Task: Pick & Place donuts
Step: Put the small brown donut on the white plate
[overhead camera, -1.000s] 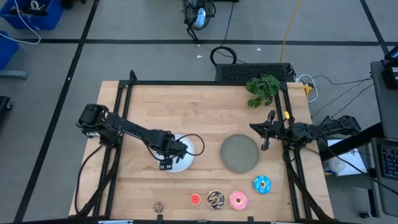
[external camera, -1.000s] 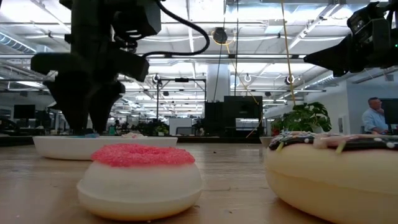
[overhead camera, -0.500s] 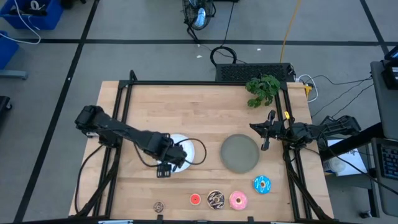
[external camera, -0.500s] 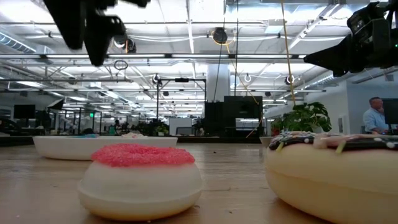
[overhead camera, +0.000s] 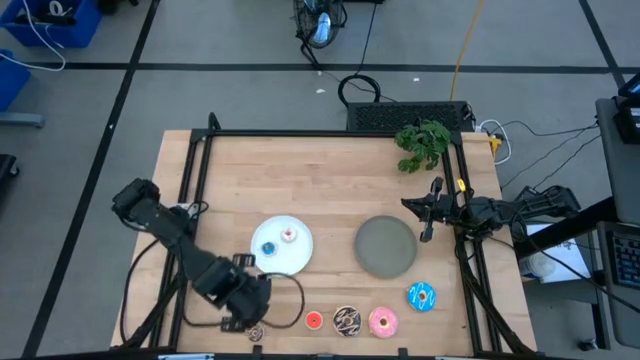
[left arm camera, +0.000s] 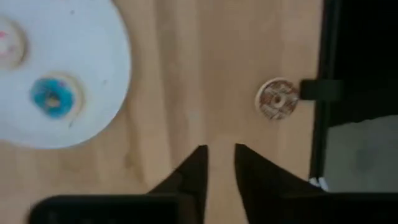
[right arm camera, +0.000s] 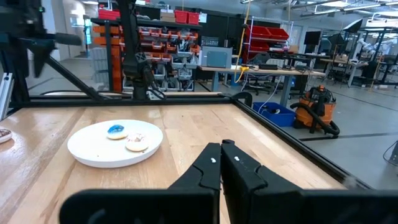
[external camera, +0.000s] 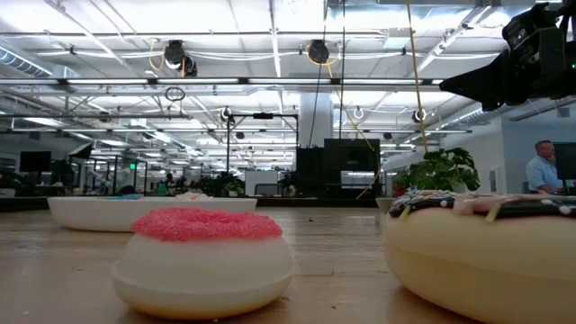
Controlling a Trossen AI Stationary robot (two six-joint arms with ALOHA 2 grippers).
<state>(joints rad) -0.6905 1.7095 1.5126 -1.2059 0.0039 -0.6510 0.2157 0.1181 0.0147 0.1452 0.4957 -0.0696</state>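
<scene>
Left gripper [overhead camera: 243,318] is well above the near-left part of the tabletop [overhead camera: 250,180], just beside the tiny brown donut [overhead camera: 256,332] near the front edge — jaws slightly parted, nothing between them, as the left wrist view shows with bare wood in the gap. In that wrist view the brown donut [left arm camera: 278,98] lies apart from the fingertips [left arm camera: 200,154], close to the dark frame rail. White plate [overhead camera: 295,258] sits left of centre and carries the tiny blue donut [overhead camera: 267,248] and the tiny white-pink donut [overhead camera: 288,235]; both also show on the plate in the right wrist view [right arm camera: 116,130] [right arm camera: 136,142]. Grey plate [overhead camera: 386,246] is right of centre with nothing on it. Along the front edge, left to right: tiny red donut [overhead camera: 314,320], chocolate donut [overhead camera: 347,320], pink donut [overhead camera: 382,322], then the larger blue donut [overhead camera: 421,296] a little farther back. Right gripper [overhead camera: 428,209] waits at the right edge of the tabletop — jaws clenched together, holding nothing. Low view shows the red donut [external camera: 204,261] up close, chocolate one [external camera: 486,252] beside it.
</scene>
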